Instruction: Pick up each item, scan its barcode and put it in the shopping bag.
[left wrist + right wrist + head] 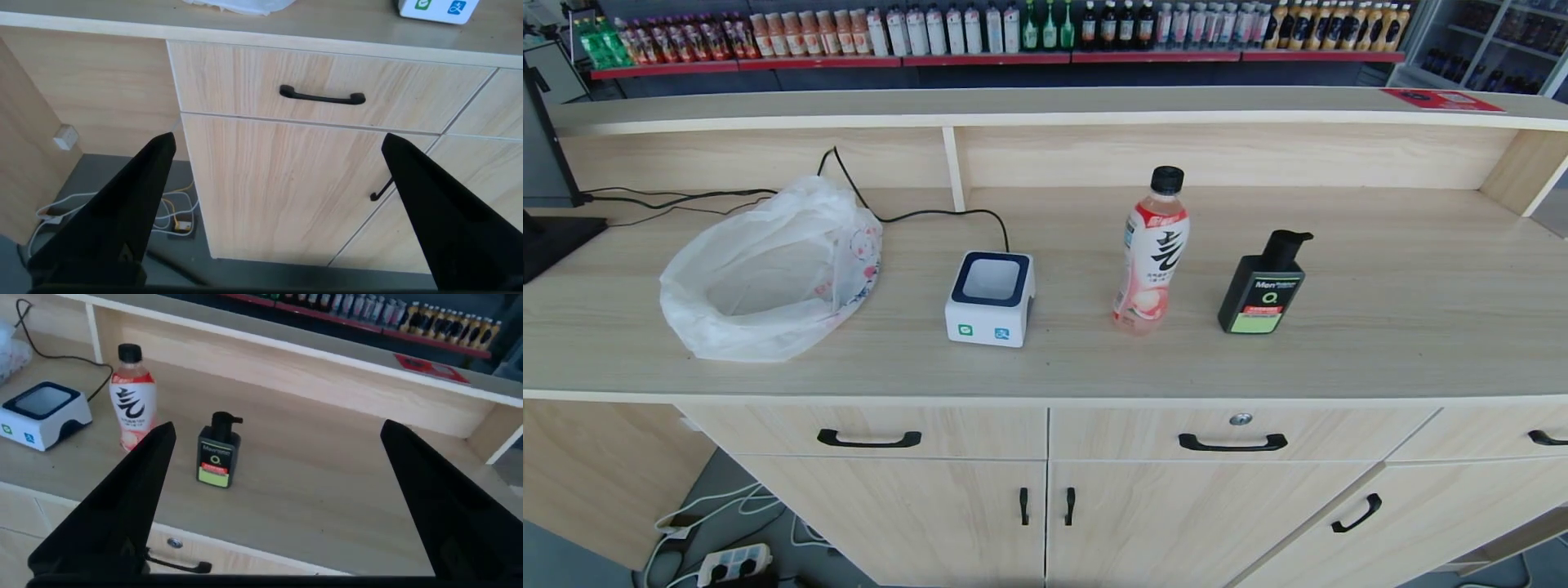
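In the head view the bench [1380,269] carries four things in a row. The shopping bag [768,273] lies crumpled at the robot's left with its mouth open toward the camera. Next come the scanner [990,298], then the pink drink bottle [1152,253] standing upright, then the dark pump bottle [1264,286] just beside it but apart from it. The scanner's black cable [915,214] runs back behind the bag, where its far end is hidden; no barcode can be made out on either bottle. In the left wrist view the left jaws stand wide apart and hold nothing. They sit below the bench edge, facing a drawer handle [322,96]. The bag's hem [237,5] and a corner of the scanner [433,8] are cut off by the frame above them, well apart from the jaws. In the right wrist view the right jaws are likewise spread wide with nothing between them, out in front of the bench. The pump bottle [217,453] stands in the gap seen between them, farther off. The drink bottle [133,396] has its foot partly hidden behind one jaw tip, and the scanner [41,412] lies to the left of it.
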Robot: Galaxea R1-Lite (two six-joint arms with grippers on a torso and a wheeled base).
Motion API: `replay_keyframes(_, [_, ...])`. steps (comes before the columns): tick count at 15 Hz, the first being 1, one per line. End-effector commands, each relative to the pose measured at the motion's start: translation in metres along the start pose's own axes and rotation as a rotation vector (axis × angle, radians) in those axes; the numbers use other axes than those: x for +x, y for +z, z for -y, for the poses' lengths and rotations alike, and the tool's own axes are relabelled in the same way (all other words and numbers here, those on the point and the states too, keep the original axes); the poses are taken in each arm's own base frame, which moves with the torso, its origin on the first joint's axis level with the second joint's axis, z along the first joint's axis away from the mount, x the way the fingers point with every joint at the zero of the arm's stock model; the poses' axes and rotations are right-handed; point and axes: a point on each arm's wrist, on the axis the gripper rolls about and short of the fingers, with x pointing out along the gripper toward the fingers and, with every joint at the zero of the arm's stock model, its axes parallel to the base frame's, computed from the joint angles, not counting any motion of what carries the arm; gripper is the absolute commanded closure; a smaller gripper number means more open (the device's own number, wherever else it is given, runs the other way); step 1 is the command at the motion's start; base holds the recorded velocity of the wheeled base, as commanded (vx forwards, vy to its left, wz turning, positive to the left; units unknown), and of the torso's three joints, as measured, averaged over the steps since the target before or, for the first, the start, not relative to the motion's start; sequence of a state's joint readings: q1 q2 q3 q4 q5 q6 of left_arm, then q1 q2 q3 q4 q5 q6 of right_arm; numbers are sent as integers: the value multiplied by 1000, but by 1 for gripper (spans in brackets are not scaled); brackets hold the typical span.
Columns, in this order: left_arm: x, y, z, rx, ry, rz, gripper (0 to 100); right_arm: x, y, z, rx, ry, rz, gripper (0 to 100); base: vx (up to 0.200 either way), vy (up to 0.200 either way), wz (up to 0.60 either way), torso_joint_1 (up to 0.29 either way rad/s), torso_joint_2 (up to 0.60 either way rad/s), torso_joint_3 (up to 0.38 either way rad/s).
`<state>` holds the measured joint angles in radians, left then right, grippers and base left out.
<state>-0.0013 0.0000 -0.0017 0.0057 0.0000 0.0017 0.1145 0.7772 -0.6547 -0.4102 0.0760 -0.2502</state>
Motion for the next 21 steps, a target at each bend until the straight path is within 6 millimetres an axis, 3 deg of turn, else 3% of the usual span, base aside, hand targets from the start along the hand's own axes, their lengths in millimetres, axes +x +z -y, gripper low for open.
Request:
replay_keyframes(1, [0, 0, 0, 0, 0, -1, 0, 58, -8, -23, 19, 122, -32, 0, 0, 0, 0, 0, 0, 0])
replay_keyframes(5, [0, 0, 0, 0, 0, -1, 0, 110, -24, -83, 83, 198, 2, 0, 0, 0, 0, 0, 0, 0])
replay_keyframes(9, [0, 0, 0, 0, 0, -1, 0, 168, -32, -120, 208, 72, 102, 0, 0, 0, 0, 0, 0, 0])
replay_keyframes(13, [0, 0, 0, 0, 0, -1, 0, 168, -39, -141, 263, 77, 68, 0, 0, 0, 0, 0, 0, 0])
replay_keyframes(17, [0, 0, 0, 0, 1, -1, 0, 181, -63, -176, 339, 14, 66, 0, 0, 0, 0, 0, 0, 0])
replay_keyframes(21, [0, 0, 0, 0, 0, -1, 0, 184, -73, -185, 330, 20, 68, 0, 0, 0, 0, 0, 0, 0])
